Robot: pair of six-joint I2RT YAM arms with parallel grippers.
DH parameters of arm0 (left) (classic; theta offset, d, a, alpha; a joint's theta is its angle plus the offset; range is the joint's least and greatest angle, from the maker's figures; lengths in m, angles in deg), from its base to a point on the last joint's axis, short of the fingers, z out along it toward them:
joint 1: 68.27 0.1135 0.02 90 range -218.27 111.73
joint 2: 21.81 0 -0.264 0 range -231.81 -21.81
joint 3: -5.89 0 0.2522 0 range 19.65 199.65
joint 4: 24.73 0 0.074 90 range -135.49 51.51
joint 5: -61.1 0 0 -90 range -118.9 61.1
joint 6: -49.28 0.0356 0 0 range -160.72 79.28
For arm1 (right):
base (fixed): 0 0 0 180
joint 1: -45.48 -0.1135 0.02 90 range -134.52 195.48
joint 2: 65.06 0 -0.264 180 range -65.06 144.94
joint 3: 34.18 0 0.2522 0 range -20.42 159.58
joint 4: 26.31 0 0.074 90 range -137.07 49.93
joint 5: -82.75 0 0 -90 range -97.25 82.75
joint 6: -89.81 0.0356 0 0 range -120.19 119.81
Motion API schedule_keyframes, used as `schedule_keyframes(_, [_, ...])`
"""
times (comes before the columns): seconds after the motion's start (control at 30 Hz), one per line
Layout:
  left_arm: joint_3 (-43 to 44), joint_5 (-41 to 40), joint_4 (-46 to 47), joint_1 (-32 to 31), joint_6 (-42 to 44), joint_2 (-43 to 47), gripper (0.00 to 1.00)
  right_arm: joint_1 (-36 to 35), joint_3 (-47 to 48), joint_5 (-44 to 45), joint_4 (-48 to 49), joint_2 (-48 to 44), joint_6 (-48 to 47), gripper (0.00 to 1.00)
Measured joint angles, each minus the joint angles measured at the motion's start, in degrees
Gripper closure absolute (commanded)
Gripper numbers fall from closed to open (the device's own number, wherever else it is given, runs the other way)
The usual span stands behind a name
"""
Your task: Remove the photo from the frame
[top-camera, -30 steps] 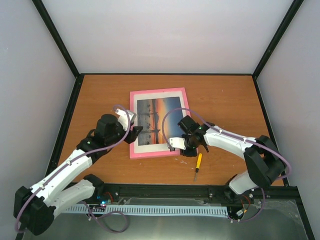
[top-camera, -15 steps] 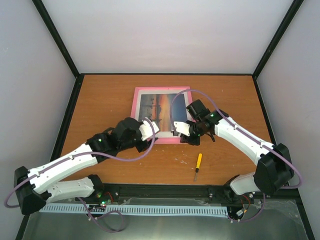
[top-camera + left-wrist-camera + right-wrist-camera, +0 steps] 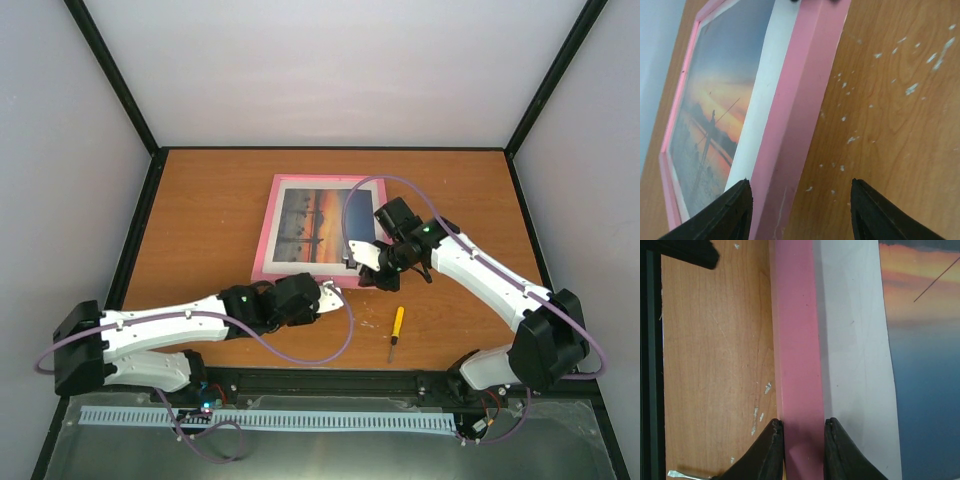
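the thin pink picture frame (image 3: 300, 279) has slid farther across the wooden table (image 3: 200, 220); the right gripper (image 3: 800, 425) pinches its near-right rim; the left gripper (image 3: 800, 187) has dropped back to the near edge, jaws apart, empty; the glossy sunset photo (image 3: 312, 225) remains inside

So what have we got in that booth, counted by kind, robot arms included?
robot arms: 2, the left arm and the right arm
picture frame, pink: 1
photo of a sunset, inside the frame: 1
screwdriver, yellow handle: 1
total: 5
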Motion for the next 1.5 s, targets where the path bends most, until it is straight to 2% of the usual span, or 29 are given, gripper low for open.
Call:
schedule_keyframes(0.13, [-2.8,-4.8,4.0,-0.4,3.5,-0.7,0.44,0.0,0.2,-0.9,-0.1,0.0,0.7,0.97])
schedule_keyframes(0.47, [-7.3,-12.1,13.9,-0.6,10.6,-1.2,0.57,0.0,0.2,-2.7,-0.2,0.0,1.8,0.97])
schedule_keyframes(0.63, [-9.0,-12.8,16.5,-0.8,12.7,-0.7,0.58,0.0,0.6,-3.3,-0.5,0.0,2.3,0.97])
schedule_keyframes(0.93, [-9.5,-14.0,18.4,-1.5,16.9,-0.6,0.83,0.3,1.8,-4.6,-1.3,0.0,2.9,0.97])
schedule_keyframes(1.03, [-9.6,-15.1,18.7,-1.7,18.3,-0.6,0.88,0.3,2.3,-4.8,-1.6,0.0,3.0,0.97])
schedule_keyframes(1.1, [-9.6,-15.4,18.8,-1.8,18.9,-0.3,0.93,0.4,2.7,-4.8,-2.0,0.0,3.1,0.9])
schedule_keyframes(1.23, [-9.6,-15.4,18.8,-1.8,19.1,1.5,0.96,0.3,4.5,-5.0,-3.4,-0.7,3.5,0.65])
schedule_keyframes(1.37, [-9.6,-15.1,18.2,-1.8,19.1,4.5,0.98,0.3,7.9,-5.7,-6.9,-3.8,4.7,0.57])
schedule_keyframes(1.5, [-8.9,-14.8,14.4,-1.8,18.2,7.0,0.98,0.4,15.9,-2.7,-11.6,-6.7,4.5,0.47])
